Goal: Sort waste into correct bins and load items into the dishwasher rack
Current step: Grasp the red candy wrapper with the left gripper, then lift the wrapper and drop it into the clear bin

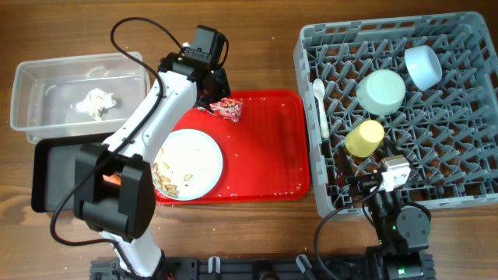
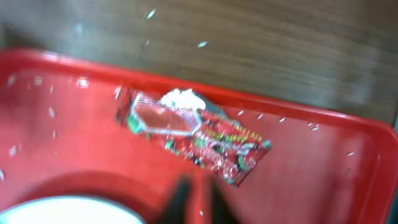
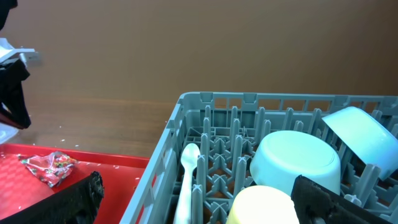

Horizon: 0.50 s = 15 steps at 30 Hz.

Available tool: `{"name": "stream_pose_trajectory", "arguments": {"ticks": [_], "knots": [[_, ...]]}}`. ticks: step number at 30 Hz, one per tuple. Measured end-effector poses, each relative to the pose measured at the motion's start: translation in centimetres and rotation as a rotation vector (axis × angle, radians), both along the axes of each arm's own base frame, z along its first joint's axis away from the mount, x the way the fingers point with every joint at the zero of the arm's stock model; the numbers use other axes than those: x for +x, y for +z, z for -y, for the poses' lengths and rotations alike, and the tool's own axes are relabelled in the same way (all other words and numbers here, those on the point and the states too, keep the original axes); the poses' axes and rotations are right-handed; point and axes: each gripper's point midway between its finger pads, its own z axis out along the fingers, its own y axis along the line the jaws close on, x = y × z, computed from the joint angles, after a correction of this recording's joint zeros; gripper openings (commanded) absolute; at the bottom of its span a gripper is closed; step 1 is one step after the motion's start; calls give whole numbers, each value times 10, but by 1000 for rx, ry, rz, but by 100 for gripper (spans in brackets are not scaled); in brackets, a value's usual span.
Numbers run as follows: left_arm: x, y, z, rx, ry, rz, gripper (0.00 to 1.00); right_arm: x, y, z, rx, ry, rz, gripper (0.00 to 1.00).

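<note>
The wrapper [image 2: 193, 134] lies flat at the far edge of the red tray [image 1: 268, 155]. It is a crinkled red foil with green and yellow print, a clear patch and a white smear at one end. The left claw [image 1: 212, 95] hangs just above it and does not touch it. Its fingers show only as a dark blur at the bottom of the left wrist view, but they are nearly shut.

The plate [image 1: 191, 159] sits on the near left corner of the red tray, round and pale. Tan crumbly scraps [image 1: 166, 180] are heaped along its left rim, partly under the arm. The tissue [image 1: 95, 103] lies crumpled and white in the middle of the clear tub [image 1: 31, 85] at far left. The black tray [image 1: 50, 175] is just in front of the tub. An orange carrot [image 1: 111, 179] on it is mostly hidden by the arm.

The grey rack [image 1: 467, 155] stands to the right on the bench [image 1: 257, 47]. It holds a white spoon [image 1: 320, 109] along its left edge, a mint bowl [image 1: 381, 91] and a blue bowl [image 1: 424, 66], both upturned, and a yellow cup [image 1: 364, 138], upturned and leaning. The right claw [image 3: 199, 185] hovers over the rack's near left corner, spread wide and holding nothing.
</note>
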Motion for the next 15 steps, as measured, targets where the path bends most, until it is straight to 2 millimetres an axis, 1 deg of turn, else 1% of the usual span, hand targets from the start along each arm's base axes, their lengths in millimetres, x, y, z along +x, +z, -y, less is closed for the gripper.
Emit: {"name": "stream_pose_trajectory", "arguments": {"ticks": [1,2,4,5,7,9,10,11,12,13,15], "knots": [[-3,-1,-1,-12,46,-18,83,0,0,0,0,0,0,100],[-6,-3,-1,-29,94,-31,89,0,0,0,0,0,0,100],[-7,-8,5,-119,256,-52,93,0,0,0,0,0,0,100],[-8,-13,7,-149,310,-66,94,0,0,0,0,0,0,100],[-7,-27,14,-208,409,-71,92,0,0,0,0,0,0,100],[-10,-50,22,-237,470,-98,90,0,0,0,0,0,0,100],[-10,-61,25,-244,485,-104,87,0,0,0,0,0,0,100],[-10,-72,28,-250,502,-116,80,0,0,0,0,0,0,100],[-9,-79,28,-251,514,-121,74,0,0,0,0,0,0,100],[-9,-83,28,-253,529,-127,69,0,0,0,0,0,0,100],[-7,-83,29,-260,537,-122,58,0,0,0,0,0,0,100]]}}
